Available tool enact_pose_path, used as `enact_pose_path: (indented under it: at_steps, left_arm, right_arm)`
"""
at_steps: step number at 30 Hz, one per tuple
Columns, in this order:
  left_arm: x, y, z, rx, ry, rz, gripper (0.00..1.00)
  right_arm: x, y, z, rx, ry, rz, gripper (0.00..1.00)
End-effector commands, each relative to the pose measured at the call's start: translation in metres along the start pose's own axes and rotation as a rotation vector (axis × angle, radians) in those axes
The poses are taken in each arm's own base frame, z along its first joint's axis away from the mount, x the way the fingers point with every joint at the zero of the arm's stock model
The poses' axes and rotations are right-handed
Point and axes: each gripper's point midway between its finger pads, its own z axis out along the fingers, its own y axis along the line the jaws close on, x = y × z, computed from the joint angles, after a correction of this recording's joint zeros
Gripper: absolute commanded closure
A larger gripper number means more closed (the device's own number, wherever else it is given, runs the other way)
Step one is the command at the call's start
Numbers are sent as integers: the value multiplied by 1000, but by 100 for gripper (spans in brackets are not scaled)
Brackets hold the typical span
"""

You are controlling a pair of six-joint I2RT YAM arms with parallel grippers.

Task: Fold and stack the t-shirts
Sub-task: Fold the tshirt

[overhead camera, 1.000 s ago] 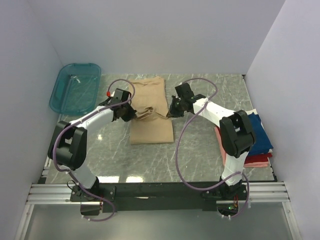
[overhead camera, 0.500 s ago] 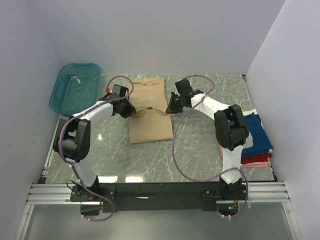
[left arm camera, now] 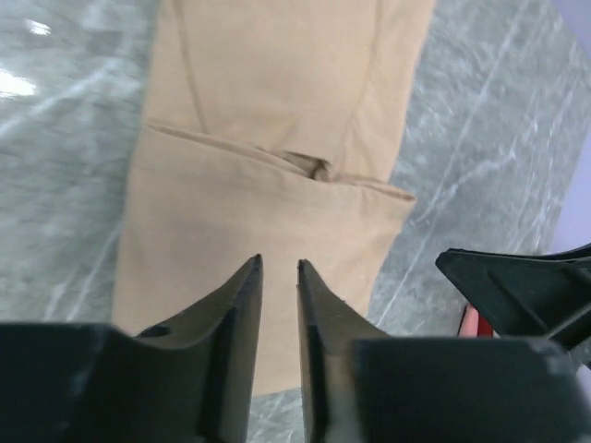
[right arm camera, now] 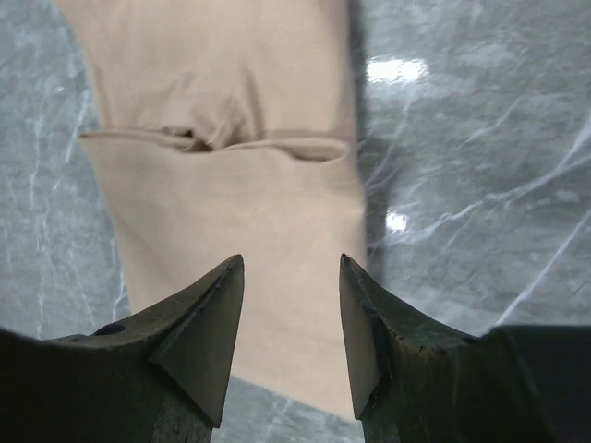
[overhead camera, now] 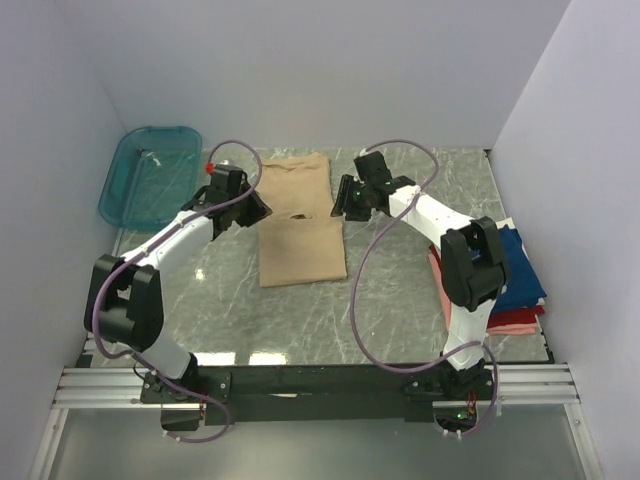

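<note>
The tan t-shirt (overhead camera: pixel 300 225) lies as a long narrow strip in the middle of the table, its near half folded over with a cross edge at mid-length (left arm camera: pixel 277 161) (right arm camera: pixel 222 143). My left gripper (overhead camera: pixel 254 208) (left arm camera: pixel 277 261) hovers at the shirt's left edge, its jaws a narrow gap apart with nothing between them. At the shirt's right edge hangs my right gripper (overhead camera: pixel 341 203) (right arm camera: pixel 291 258), half open and empty. More t-shirts sit in a pile at the table's right edge: navy blue (overhead camera: pixel 520 262) on top, red (overhead camera: pixel 515 320) and pink (overhead camera: pixel 438 280) beneath.
A teal plastic basket (overhead camera: pixel 150 175) stands at the back left corner. White walls close in the table on three sides. The right gripper's black body (left arm camera: pixel 526 286) shows in the left wrist view, close across the shirt.
Both grippers have let go of the tan shirt's folded edge and moved up and slightly back. The cloth now lies flatter along the fold.
</note>
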Motion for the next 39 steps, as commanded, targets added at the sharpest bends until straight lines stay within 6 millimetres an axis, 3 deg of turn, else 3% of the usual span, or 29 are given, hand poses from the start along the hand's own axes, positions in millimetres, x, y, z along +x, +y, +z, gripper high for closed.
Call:
enact_pose_path:
  at_steps: [1, 4, 7, 11, 16, 19, 24, 29, 30, 31, 32, 34, 35, 39]
  left_arm:
    - [16, -13, 4, 46, 19, 23, 74]
    - [32, -20, 21, 58, 68, 23, 87]
    - [41, -22, 41, 46, 96, 29, 92]
    - [53, -9, 69, 4, 134, 18, 94]
    - [79, 14, 84, -63, 178, 16, 98]
    - [91, 26, 81, -85, 185, 1, 99]
    - [105, 30, 69, -100, 188, 9, 99]
    - [125, 34, 47, -100, 189, 20, 99]
    - [133, 32, 42, -86, 195, 28, 99]
    - [136, 27, 34, -66, 191, 22, 99]
    - [147, 38, 28, -80, 206, 23, 99]
    - [158, 34, 14, -46, 212, 20, 99]
    - [171, 49, 8, -66, 231, 19, 99]
    - [202, 63, -23, -51, 243, 13, 98]
  right_arm:
    - [-2, 23, -19, -18, -68, -67, 48]
    - [9, 33, -2, -7, -35, -89, 48]
    - [8, 39, 15, 7, -21, -108, 49]
    - [14, 24, 42, 67, 14, -94, 50]
    - [36, 2, 59, 128, 70, -88, 50]
    - [51, -14, 62, 160, 91, -80, 50]
    - [71, -28, 60, 180, 119, -67, 50]
    - [99, -37, 38, 164, 123, -50, 50]
    - [113, -46, 36, 174, 139, -44, 50]
    - [113, -42, 27, 157, 123, -38, 50]
    - [119, -43, 23, 151, 124, -37, 50]
    - [139, -45, 9, 140, 133, -39, 51]
    - [145, -45, 4, 135, 128, -41, 51]
    - [200, -44, -26, 71, 148, -52, 51]
